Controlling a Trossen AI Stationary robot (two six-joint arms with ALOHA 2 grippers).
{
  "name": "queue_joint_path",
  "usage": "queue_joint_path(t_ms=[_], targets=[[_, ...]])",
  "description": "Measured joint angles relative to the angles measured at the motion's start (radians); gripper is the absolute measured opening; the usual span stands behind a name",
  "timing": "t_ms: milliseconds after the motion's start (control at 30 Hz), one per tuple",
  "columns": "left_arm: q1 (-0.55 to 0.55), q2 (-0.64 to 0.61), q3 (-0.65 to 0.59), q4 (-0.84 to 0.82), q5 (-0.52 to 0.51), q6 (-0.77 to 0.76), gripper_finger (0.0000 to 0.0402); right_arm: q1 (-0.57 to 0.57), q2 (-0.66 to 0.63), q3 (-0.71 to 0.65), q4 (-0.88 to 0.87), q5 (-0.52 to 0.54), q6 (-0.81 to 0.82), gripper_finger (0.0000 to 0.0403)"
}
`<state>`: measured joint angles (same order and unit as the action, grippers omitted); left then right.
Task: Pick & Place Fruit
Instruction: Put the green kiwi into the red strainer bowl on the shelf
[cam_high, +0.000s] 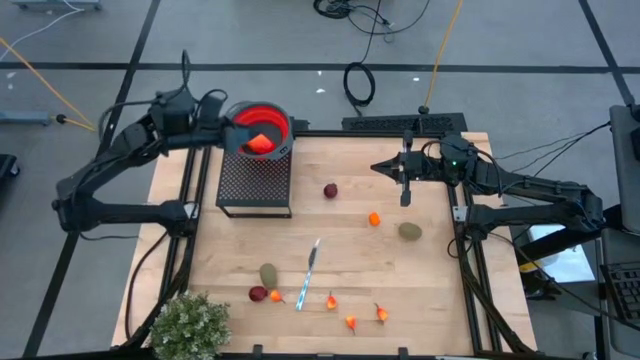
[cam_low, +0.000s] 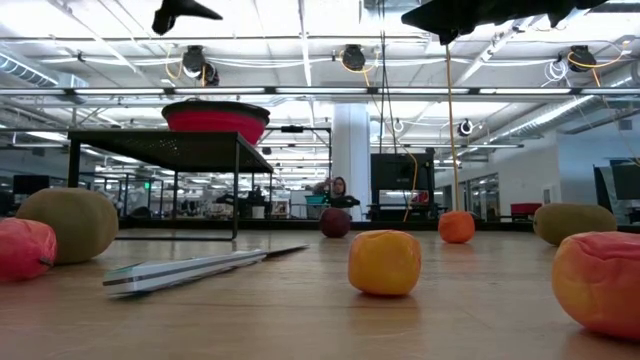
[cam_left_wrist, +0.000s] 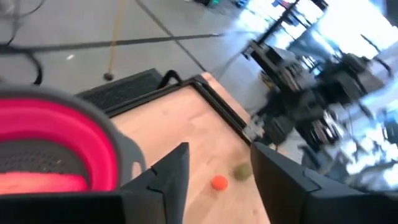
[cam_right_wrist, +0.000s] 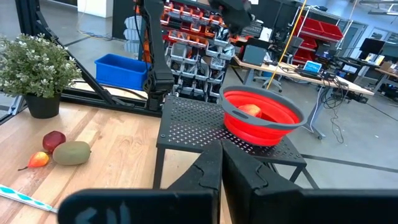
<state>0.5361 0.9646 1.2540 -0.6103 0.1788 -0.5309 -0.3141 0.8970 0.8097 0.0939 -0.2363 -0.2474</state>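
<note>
A red bowl (cam_high: 262, 126) stands on a black mesh stand (cam_high: 254, 182) at the table's far left, with an orange-red fruit (cam_high: 260, 143) lying in it. My left gripper (cam_left_wrist: 221, 149) hovers above the bowl's left rim (cam_high: 234, 130), open, with nothing between its fingers. My right gripper (cam_high: 385, 167) hangs shut and empty over the far right of the table. On the wood lie a dark-red ball (cam_high: 330, 190), an orange ball (cam_high: 374, 218), two olive ovals (cam_high: 410, 231) (cam_high: 268, 274), another dark-red fruit (cam_high: 258, 293) and several small orange bits (cam_high: 350, 321).
A slim blue-white tool (cam_high: 308, 275) lies near the table's middle front. A potted bushy plant (cam_high: 190, 325) stands at the near left corner. Black frame rails (cam_high: 470, 270) run along the table's left and right sides. Bare wood shows between the stand and the right gripper.
</note>
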Motion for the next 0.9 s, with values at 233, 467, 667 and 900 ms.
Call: queue_joint_path(t_ms=[233, 467, 667, 900], targets=[[-0.116, -0.006, 0.000, -0.076, -0.004, 0.180, 0.0126, 0.000, 0.000, 0.000, 0.000, 0.000, 0.000, 0.0000], [-0.199, -0.002, 0.000, -0.126, -0.042, 0.220, 0.0094, 0.000, 0.000, 0.000, 0.000, 0.000, 0.000, 0.0000], [-0.270, -0.018, 0.000, -0.120, -0.118, 0.306, 0.0062, 0.000, 0.000, 0.000, -0.021, 0.000, 0.000, 0.0000], [-0.332, -0.054, -0.040, -0.068, -0.119, 0.343, 0.0015, 0.002, 0.000, 0.000, -0.108, -0.001, 0.008, 0.0000]])
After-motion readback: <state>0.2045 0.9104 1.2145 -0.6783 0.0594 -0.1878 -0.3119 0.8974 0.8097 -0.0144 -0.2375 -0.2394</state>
